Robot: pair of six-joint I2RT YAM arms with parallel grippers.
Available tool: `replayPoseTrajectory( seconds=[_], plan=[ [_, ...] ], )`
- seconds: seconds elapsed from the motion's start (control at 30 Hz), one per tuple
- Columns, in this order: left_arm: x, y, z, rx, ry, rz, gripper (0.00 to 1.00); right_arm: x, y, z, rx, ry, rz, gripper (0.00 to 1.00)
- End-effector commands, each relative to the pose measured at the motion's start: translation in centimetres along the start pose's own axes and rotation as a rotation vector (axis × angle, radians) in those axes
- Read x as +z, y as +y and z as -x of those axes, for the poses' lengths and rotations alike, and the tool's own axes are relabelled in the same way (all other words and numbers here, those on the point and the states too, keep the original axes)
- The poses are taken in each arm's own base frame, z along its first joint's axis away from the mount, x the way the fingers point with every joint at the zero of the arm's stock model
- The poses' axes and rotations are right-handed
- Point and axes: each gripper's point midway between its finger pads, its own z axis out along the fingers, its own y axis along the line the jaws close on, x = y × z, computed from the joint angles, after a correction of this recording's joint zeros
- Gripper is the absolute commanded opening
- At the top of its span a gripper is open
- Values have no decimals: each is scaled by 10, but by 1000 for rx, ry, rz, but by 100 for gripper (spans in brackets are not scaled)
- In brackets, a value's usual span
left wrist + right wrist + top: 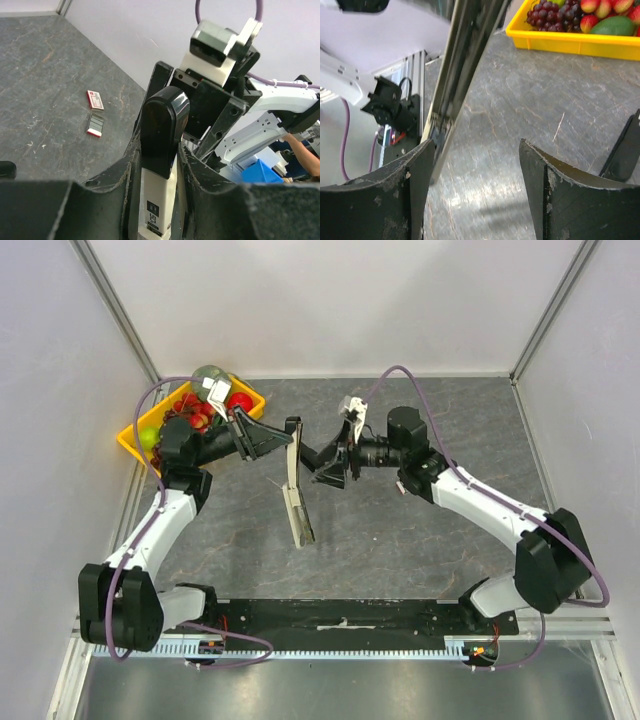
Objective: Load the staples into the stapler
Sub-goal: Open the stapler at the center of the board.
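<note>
- Left gripper (280, 437) clamped on the stapler (162, 130), which is hinged open, one arm angling down toward the table (420, 550).
- Right gripper (475, 150): jaws wide, empty, just beside the stapler.
- Staples (95, 125) in their tray on the table, beside the box (95, 99), well apart from the stapler.

The stapler (298, 512) is held well above mid-table between left gripper (280, 437) and right gripper (326, 466), fruit tray (130, 442) far left

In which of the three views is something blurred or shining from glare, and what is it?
Top external view: even light, no blur, the walls lean outward. Left wrist view: the stapler shows a soft highlight on its black cap; the staple box is sharp. Right wrist view: the stapler's metal rail blurs near the top; pale glare on the table.
</note>
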Motion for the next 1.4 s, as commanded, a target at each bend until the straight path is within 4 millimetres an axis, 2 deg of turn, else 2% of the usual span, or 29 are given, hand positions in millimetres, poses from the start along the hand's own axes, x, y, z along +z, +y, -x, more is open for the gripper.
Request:
replayPoseTrajectory(
  seconds=[0.0, 0.43, 0.83, 1.13, 1.3, 1.37],
  plan=[
    [7, -4, 21, 84, -53, 17, 2, 21, 0, 33, 86, -72, -2, 76],
    [8, -9, 29, 100, -57, 9, 2, 36, 19, 12, 160, -48, 77, 79],
    [8, -10, 31, 111, -57, 10, 2, 45, 30, -15, 134, 30, 93, 72],
    [7, -11, 31, 114, -54, 8, 2, 54, 26, -21, 133, 51, 76, 48],
    [7, -11, 31, 113, -55, 7, 2, 57, 24, -17, 128, 49, 69, 20],
    [7, -11, 31, 116, -54, 6, 2, 57, 23, -16, 121, 50, 62, 3]
  ],
)
